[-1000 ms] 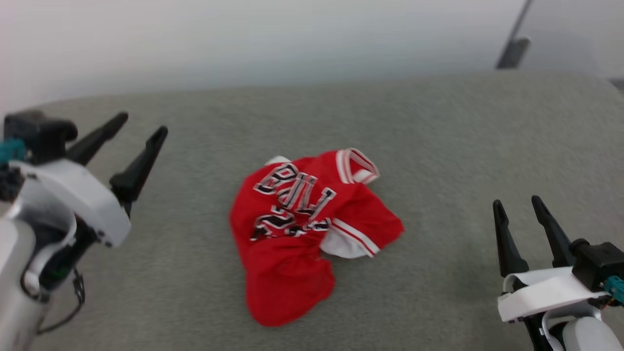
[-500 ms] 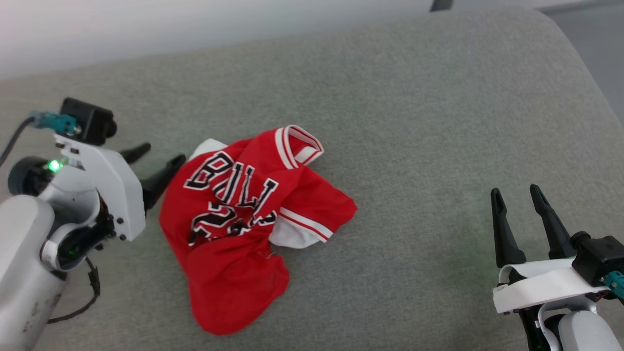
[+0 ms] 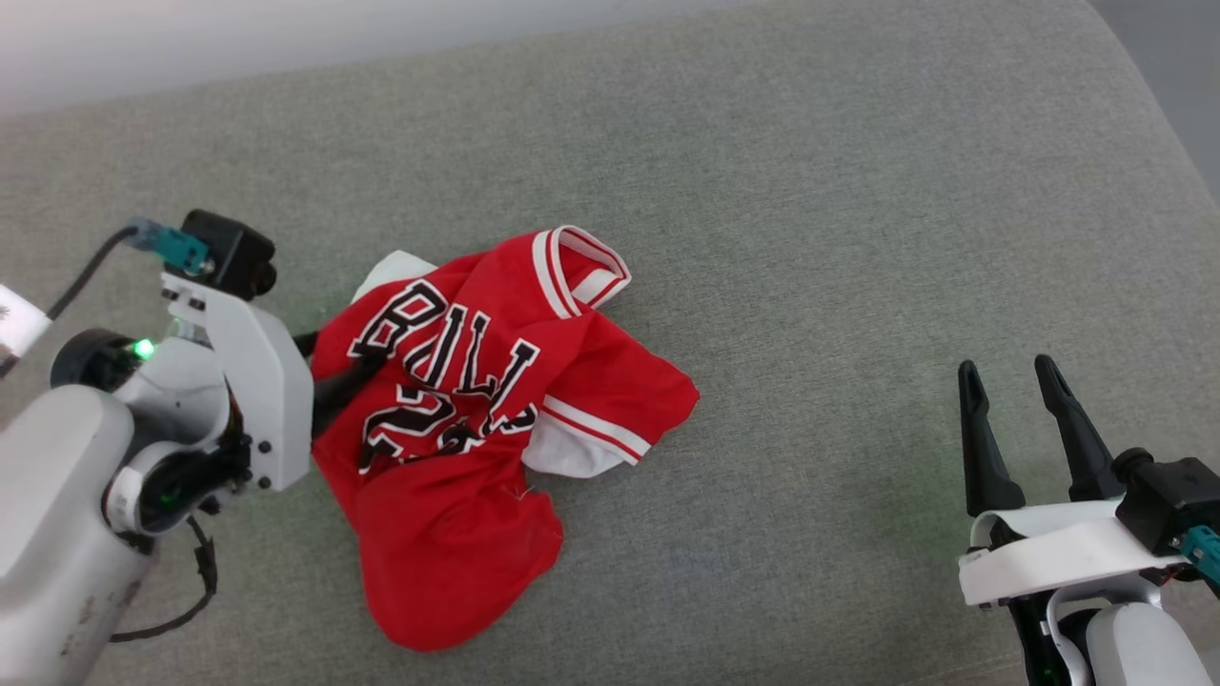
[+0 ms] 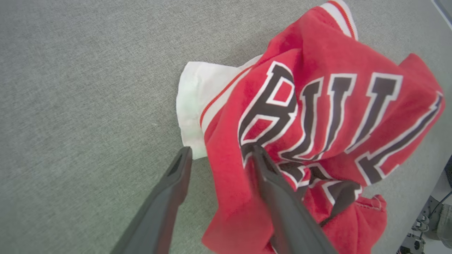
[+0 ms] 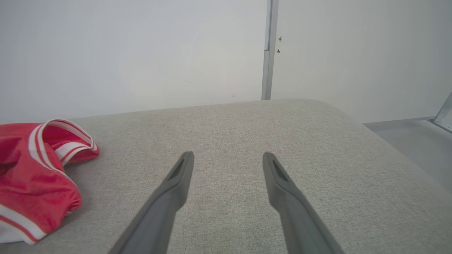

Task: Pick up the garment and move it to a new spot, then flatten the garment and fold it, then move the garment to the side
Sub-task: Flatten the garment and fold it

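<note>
The garment (image 3: 457,514) is a red jersey with white sleeves, striped trim and black lettering, lying crumpled on the grey cushion (image 3: 810,238). My left gripper (image 3: 329,367) is at the garment's left edge. In the left wrist view, the left gripper (image 4: 221,153) is open and straddles the red hem of the garment (image 4: 317,53): one finger lies on the lettering, the other over bare cushion beside a white sleeve. My right gripper (image 3: 1006,370) stands open and empty at the lower right, well apart from the jersey. In the right wrist view, the right gripper (image 5: 227,155) points over bare cushion, with the garment (image 5: 31,176) at far left.
The grey cushion (image 5: 317,141) curves down at its right edge (image 3: 1172,171) toward a pale floor. A white wall (image 5: 141,53) with a metal post (image 5: 268,49) stands behind the far edge. Bare cushion stretches between the jersey and my right gripper.
The head camera has tilted down and turned. My left gripper has advanced from beside the jersey until its fingers straddle the jersey's left edge. The right gripper has moved slightly.
</note>
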Controlling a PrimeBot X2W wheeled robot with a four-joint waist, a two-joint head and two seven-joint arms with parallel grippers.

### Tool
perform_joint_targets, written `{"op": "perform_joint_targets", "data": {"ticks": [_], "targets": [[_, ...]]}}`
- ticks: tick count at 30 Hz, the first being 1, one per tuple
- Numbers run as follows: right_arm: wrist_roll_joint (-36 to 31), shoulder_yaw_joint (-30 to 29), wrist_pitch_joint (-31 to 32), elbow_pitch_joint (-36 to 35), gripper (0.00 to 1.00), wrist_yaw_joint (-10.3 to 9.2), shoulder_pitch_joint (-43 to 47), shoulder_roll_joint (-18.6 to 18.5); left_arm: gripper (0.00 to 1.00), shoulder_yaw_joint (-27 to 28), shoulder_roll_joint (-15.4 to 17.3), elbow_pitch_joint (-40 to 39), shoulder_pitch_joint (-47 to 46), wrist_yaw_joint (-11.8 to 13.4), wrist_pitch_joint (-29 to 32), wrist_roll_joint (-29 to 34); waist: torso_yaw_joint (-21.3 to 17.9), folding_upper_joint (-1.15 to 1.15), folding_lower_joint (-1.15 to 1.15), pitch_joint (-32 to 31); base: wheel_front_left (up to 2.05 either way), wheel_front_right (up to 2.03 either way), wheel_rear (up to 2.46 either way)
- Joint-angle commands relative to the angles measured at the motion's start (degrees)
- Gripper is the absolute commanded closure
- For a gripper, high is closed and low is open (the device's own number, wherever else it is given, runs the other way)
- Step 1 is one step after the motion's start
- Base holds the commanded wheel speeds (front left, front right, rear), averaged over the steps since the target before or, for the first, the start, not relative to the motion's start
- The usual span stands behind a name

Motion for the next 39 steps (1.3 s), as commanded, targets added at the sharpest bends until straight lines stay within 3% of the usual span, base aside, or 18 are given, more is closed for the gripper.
{"op": "perform_joint_targets", "data": {"ticks": [1,8,18,26,31,34,36,37,38,39], "targets": [[-0.45,0.17,-0.26,0.04,0.0,-0.08,-0.77,0.22,1.0,0.11,-0.44,-0.07,-0.01,0.3,-0.15,-0.62,0.16,0.0,0.0,-0.01,0.0,0.0,0.0],[-0.77,-0.27,-0.26,0.17,0.0,-0.08,-0.66,-0.08,1.0,-0.18,-2.1,-4.15,-0.04,0.01,0.76,-2.51,0.83,0.0,0.0,-0.84,0.0,0.0,0.0],[-0.62,-0.96,-0.26,0.25,0.0,-0.08,0.65,-0.13,1.0,-3.32,-4.16,-17.57,5.5,2.52,5.11,-6.54,2.94,0.0,0.0,-3.4,0.0,0.0,0.0],[-0.46,-0.46,-0.27,0.44,0.0,-0.08,0.64,0.12,1.0,-7.24,-5.45,-20.0,9.77,3.27,4.83,-4.62,4.02,0.0,0.0,-4.31,0.0,0.0,0.0],[-0.25,-0.4,-0.27,0.64,0.0,-0.08,0.83,0.3,1.0,-10.43,-6.56,-17.55,11.88,2.04,2.25,-0.64,4.44,0.0,0.0,-4.64,0.0,0.0,0.0],[-0.02,-0.24,-0.27,0.81,0.0,-0.08,1.03,0.33,0.79,-12.11,-7.84,-14.73,13.03,1.35,-0.25,1.64,4.58,0.0,0.0,-4.91,0.0,0.0,0.0],[-0.15,-0.26,-0.27,0.91,0.0,-0.08,1.23,0.27,0.47,-12.98,-8.62,-12.91,13.16,0.88,-2.05,3.33,4.71,0.0,0.0,-5.15,0.0,0.0,0.0],[-0.19,-0.24,-0.27,0.97,0.0,-0.08,1.3,0.21,0.19,-13.4,-9.12,-11.93,13.4,0.81,-2.62,3.75,4.79,0.0,0.0,-5.3,0.0,0.0,0.0],[-0.15,-0.14,-0.27,1.02,0.0,-0.08,1.32,0.11,0.06,-13.73,-9.19,-11.14,13.45,0.62,-3.05,4.28,4.83,0.0,0.0,-5.47,0.0,0.0,0.0],[-0.14,-0.09,-0.27,1.07,0.0,-0.08,1.38,0.0,0.0,-13.82,-9.36,-10.55,13.34,0.46,-3.48,4.42,4.92,0.0,0.0,-5.69,0.0,0.0,0.0]]}}
